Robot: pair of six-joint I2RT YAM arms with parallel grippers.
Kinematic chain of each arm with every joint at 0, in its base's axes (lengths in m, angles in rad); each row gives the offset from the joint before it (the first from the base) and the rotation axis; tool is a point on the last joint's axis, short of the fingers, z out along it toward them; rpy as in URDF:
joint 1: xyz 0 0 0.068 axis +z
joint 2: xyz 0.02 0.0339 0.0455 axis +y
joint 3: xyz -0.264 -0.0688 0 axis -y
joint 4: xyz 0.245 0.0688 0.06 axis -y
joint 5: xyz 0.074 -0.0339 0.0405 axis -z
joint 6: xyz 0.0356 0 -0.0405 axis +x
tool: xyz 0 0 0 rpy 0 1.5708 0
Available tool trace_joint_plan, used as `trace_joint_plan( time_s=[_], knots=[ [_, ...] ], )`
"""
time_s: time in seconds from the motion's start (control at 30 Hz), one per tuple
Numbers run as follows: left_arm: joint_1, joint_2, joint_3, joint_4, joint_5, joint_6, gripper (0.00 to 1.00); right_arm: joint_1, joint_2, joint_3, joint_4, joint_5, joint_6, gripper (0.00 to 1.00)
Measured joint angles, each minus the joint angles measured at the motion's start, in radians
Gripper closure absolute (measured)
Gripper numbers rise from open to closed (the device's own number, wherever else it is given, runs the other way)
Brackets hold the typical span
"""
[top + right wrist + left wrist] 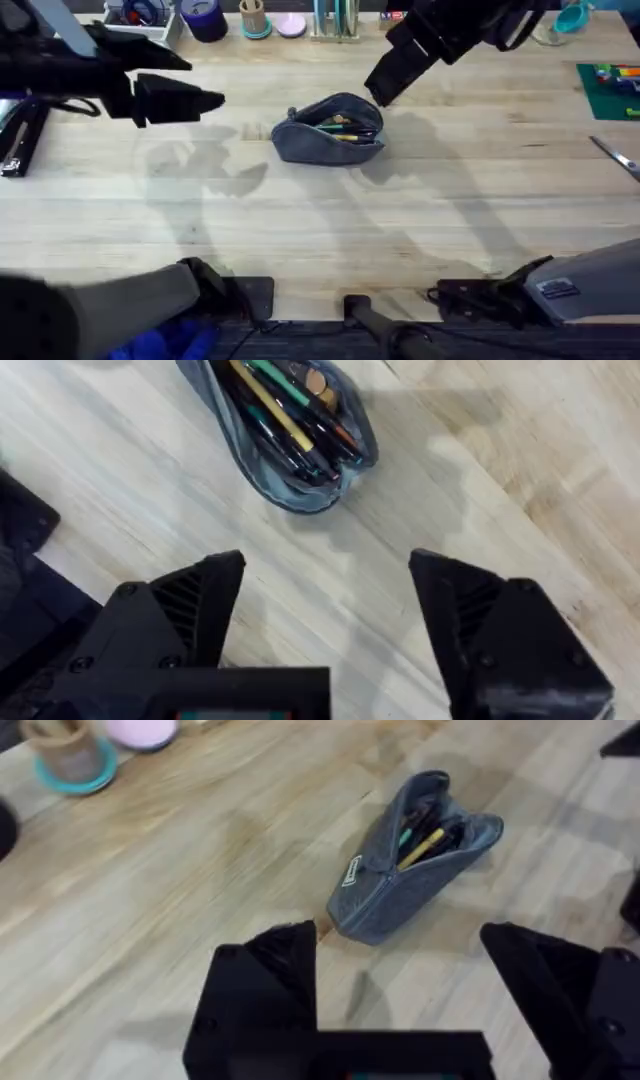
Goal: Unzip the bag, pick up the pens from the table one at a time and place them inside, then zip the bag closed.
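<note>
The blue-grey bag point(330, 135) lies mid-table with its zipper open. Pens point(340, 127) lie inside it, among them a yellow one point(268, 405) and dark ones. In the left wrist view the bag point(400, 885) gapes with the yellow pen point(422, 848) showing. My left gripper point(205, 82) hovers open to the left of the bag and well apart from it, holding nothing. My right gripper point(380, 95) hangs open just off the bag's far right end, also holding nothing. In its wrist view the bag point(300, 495) lies just beyond the right gripper point(328, 563).
Cups and holders line the table's far edge: a purple cup point(205, 20), a wooden cup on a teal base point(253, 18), a pink dish point(290, 25). Scissors point(615, 157) and a green mat point(610, 90) sit at the right edge. A black tool point(20, 140) lies far left.
</note>
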Motion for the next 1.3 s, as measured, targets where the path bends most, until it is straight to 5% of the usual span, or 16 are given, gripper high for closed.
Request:
trace_joint_plan(
  time_s=[0.33, 0.63, 0.87, 1.13, 1.3],
  knots=[
    [0.000, 0.237, 0.000, -0.168, 0.045, 0.526, 0.007, 0.000, 0.000, 0.000, 0.006, 0.000, 0.000, 0.005],
    [0.000, 0.459, -0.001, -0.232, 0.044, 0.795, 0.007, 0.000, 0.000, 0.000, 0.006, 0.000, 0.024, 0.005],
    [-0.018, 0.554, -0.001, -0.237, 0.044, 0.879, 0.007, 0.000, 0.000, 0.000, 0.038, 0.000, 0.030, 0.005],
    [-0.114, 0.578, -0.001, -0.182, 0.044, 0.892, 0.007, -0.001, 0.000, 0.000, 0.102, 0.004, 0.034, 0.006],
    [-0.122, 0.578, -0.001, -0.161, 0.044, 0.891, 0.008, -0.001, 0.000, 0.000, 0.109, 0.004, 0.034, 0.006]
  ],
)
